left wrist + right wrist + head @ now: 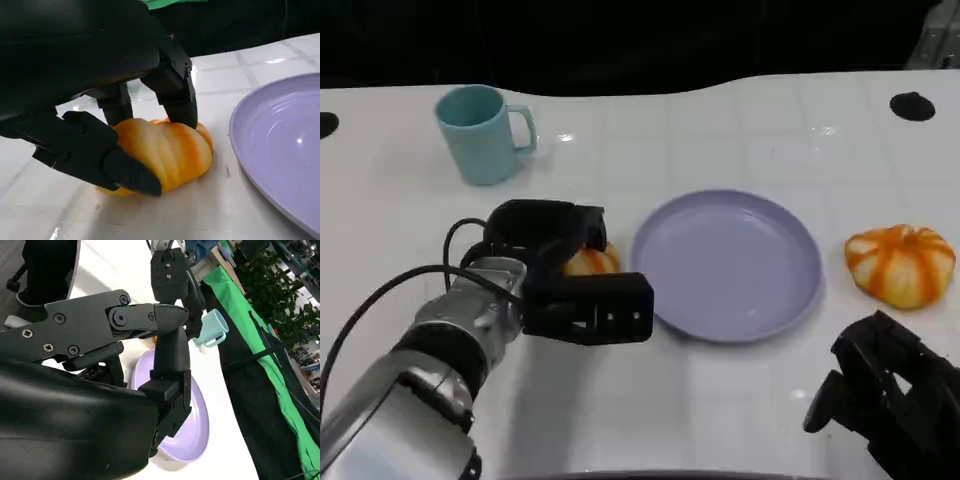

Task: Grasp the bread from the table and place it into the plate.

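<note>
— Head view first: where is your left hand?

— My left hand (565,270) is on the white tabletop (720,400), just to the left of the purple plate (728,265). It is closed around the bread (590,262), and a small orange part of the bread shows between my black fingers.

— Is the bread lifted?

— In the left wrist view the bread (165,152) rests on the tabletop (210,210). My fingers (175,95) press on its top from one side, and the thumb (100,155) lies against the other side, so I am grasping it. The plate (280,145) is near the bread but does not touch it.

— And your right hand?

— My right hand (890,395) is at the lower right in the head view, above the tabletop and holding nothing. Its fingers look curled in. From the right wrist view I see my own fingers (170,365) bent in front of the plate (197,425), but I cannot tell how far they are closed.

— What else is there?

— A second orange bread (901,262) lies to the right of the plate, apart from it. A light blue cup (480,133) stands upright at the far left, with its handle toward the right.
</note>
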Available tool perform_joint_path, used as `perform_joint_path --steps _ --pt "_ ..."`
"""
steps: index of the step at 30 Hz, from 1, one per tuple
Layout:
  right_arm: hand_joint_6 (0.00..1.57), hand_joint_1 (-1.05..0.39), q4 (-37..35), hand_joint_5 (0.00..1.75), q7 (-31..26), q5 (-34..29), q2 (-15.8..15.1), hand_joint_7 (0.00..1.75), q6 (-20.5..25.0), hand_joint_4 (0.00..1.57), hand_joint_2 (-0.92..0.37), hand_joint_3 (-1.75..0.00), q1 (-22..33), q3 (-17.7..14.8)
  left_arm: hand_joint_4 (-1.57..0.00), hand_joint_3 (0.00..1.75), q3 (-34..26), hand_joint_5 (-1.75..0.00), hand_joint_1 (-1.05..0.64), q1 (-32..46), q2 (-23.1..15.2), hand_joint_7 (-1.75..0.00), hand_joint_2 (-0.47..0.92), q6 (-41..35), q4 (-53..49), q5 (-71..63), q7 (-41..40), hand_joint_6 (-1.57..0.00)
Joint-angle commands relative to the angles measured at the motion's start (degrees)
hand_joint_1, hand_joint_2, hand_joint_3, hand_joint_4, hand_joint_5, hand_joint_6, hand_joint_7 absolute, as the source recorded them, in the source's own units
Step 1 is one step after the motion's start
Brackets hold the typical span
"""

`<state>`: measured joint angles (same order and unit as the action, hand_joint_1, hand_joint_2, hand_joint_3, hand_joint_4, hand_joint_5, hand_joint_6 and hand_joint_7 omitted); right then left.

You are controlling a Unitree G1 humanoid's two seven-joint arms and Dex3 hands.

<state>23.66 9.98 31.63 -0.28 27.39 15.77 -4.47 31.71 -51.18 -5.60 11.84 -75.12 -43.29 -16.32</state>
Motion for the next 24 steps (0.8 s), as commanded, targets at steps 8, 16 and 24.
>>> perform_joint_path --steps 8,16,24 --pt "0.45 -0.51 0.33 1.75 0.1 0.16 -0.97 1.66 -0.02 0.61 -0.92 -0.29 -0.27 -0.73 -0.83 0.49 -4.79 -1.75 -0.17 0.6 -0.69 -1.74 0.82 0.3 0.49 5.17 -5.91 -0.57" --pt "0.43 -0.51 -0.16 1.75 -0.03 0.07 -0.75 1.67 -0.18 0.6 -0.92 -0.28 -0.48 -0.84 -0.88 0.78 -10.51 -1.75 -0.12 -1.31 0.17 -1.75 0.71 0.94 2.36 11.49 -4.76 -0.59" --pt "0.45 -0.51 -0.57 1.75 0.28 0.14 -0.55 1.66 -0.52 0.62 -0.92 -0.26 -0.49 -0.78 -0.93 1.07 -11.07 -1.75 -0.12 -2.78 0.83 -1.75 0.52 6.54 5.44 12.68 -3.25 -0.71"
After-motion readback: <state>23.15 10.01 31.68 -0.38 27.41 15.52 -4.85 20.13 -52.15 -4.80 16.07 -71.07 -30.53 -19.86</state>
